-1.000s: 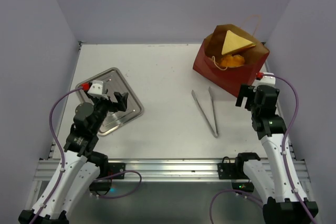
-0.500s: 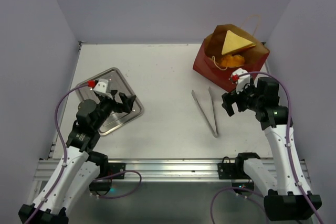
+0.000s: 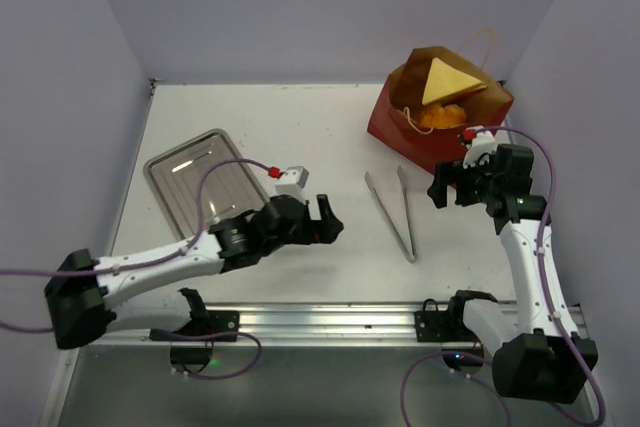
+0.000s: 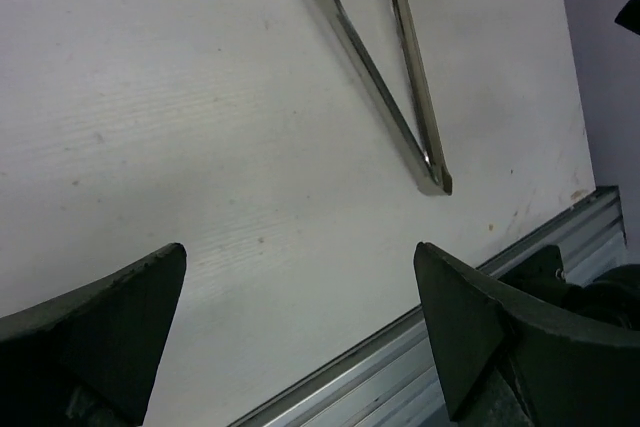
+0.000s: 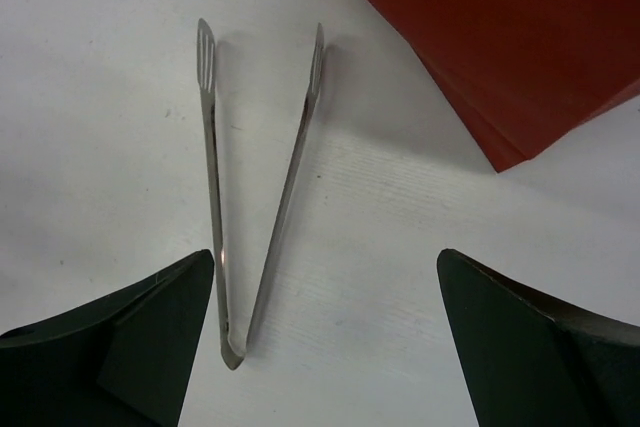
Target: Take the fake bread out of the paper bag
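Fake bread (image 3: 443, 82) in paper bag (image 3: 400, 132), just beyond wide empty right hand (image 3: 440, 185); left hand (image 3: 328, 227) wide, far.

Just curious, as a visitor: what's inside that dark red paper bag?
A pale-yellow triangular wedge sits on top, with orange bread pieces beneath it. Anything deeper in the paper bag is hidden by them and its walls.
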`<state>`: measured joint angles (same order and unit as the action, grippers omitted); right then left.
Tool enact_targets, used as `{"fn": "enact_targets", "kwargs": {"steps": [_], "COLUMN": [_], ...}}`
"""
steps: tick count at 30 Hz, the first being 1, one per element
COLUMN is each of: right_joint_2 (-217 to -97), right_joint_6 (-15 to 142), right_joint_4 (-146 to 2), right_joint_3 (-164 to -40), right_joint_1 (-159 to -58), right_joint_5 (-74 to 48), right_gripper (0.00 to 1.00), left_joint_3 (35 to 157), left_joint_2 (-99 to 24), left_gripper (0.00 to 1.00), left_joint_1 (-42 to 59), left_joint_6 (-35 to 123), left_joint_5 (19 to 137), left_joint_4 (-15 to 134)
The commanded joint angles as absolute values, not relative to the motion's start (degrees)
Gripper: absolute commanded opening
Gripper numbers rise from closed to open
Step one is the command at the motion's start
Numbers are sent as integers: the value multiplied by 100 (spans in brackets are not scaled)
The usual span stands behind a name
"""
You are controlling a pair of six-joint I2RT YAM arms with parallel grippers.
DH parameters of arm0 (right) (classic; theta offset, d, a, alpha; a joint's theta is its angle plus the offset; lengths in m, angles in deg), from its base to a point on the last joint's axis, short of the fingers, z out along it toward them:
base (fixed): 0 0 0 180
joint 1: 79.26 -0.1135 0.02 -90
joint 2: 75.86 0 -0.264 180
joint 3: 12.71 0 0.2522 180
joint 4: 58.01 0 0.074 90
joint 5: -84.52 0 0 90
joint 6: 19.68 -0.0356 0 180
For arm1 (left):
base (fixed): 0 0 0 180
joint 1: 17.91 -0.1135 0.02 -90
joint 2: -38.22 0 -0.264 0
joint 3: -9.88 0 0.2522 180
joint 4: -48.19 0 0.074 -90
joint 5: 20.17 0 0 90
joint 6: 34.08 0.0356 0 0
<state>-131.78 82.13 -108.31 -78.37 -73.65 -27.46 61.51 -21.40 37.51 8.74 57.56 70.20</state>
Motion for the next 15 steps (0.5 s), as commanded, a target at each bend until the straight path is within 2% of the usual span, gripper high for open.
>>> {"fn": "enact_targets", "kwargs": {"steps": [1,4,9,12,15], "right_joint_2": [-12957,-12728,-12482,-12464,-12420], "right_joint_6": [7577,7515,7419,7348,7313], "right_joint_4": [-10236,-10236,-10201,-10227,-10245], "right_joint_3": [-7552,-7473,-7411,-7437,-7455], "right_joint_1": [-7188,-7170,-7153,-7144,-7135], "right_joint_5": [-2552,-2534,-2455,-2455,-2385], "right_gripper": [99,99,99,99,99], "left_joint_3": [7343,8188,10745,11749,12452], "left_joint_2": [-3549,-4899,-6827,-7882,-8384], "left_gripper": [100,99,95,94,93], "left_joint_1": [4457,4703,4880,4923,5002], "left_joint_6": [-1111,-1824,-2729,-2626,-2406], "left_joint_5": [4048,4030,4038,4161,4170], "left_joint_4": [7670,8276,10156,10457,10422]}}
